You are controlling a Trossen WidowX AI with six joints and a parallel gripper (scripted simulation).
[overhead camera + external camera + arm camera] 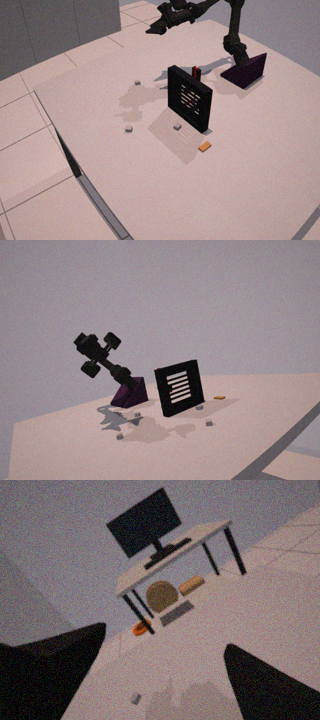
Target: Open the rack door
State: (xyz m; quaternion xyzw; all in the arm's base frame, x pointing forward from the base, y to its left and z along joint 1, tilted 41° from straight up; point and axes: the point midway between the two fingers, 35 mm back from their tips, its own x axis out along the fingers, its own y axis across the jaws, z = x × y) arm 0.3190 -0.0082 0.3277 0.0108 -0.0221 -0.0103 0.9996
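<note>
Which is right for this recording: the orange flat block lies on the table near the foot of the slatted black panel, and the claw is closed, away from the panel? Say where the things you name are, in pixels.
The claw (155,32) (100,354) (166,640) is open, not closed: the wrist view shows its fingers wide apart. The rest stands.
</note>
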